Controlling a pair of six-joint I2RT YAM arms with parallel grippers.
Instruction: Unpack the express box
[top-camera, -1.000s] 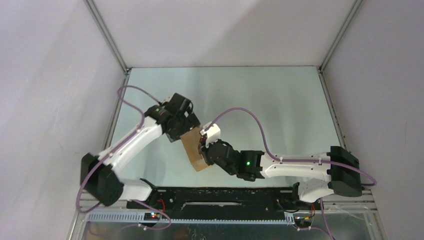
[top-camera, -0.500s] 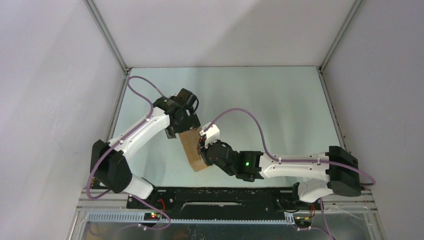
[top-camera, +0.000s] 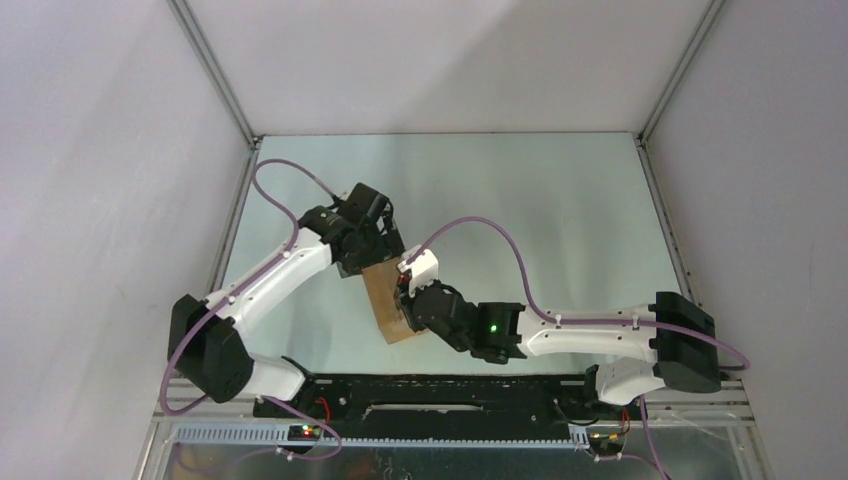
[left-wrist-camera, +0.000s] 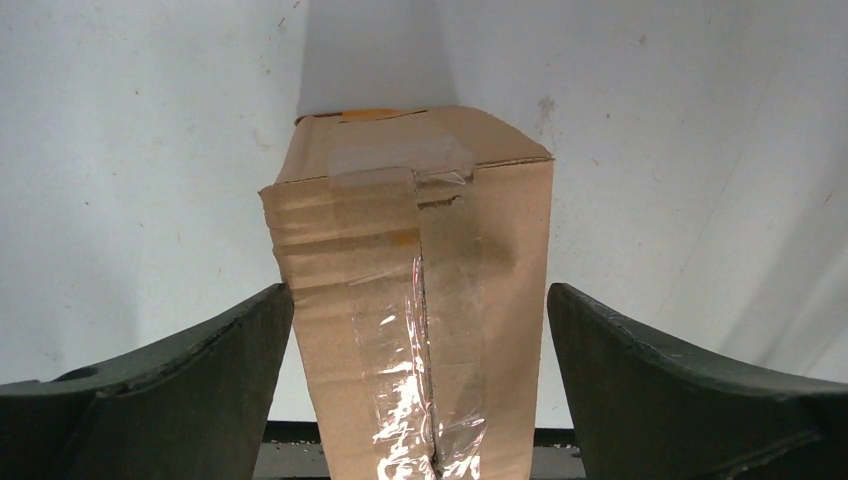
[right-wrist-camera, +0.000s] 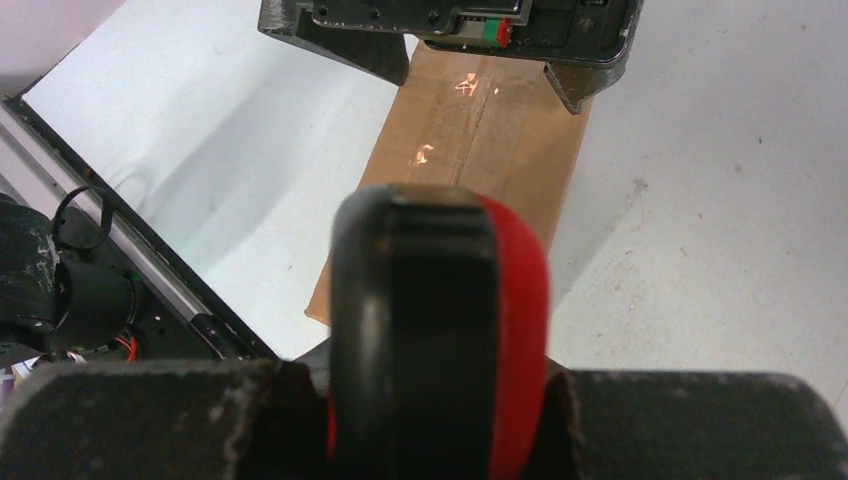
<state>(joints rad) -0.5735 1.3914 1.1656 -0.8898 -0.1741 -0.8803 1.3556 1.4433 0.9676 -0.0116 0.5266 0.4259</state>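
Box lies on table between my claws, long axis diagonal, far-left to near-right in top view. My left claw straddles its far end, jaws apart, not clamped. My right claw is clamped on utility knife at near end, facing along taped seam. Cut likely runs lengthwise toward left claw.
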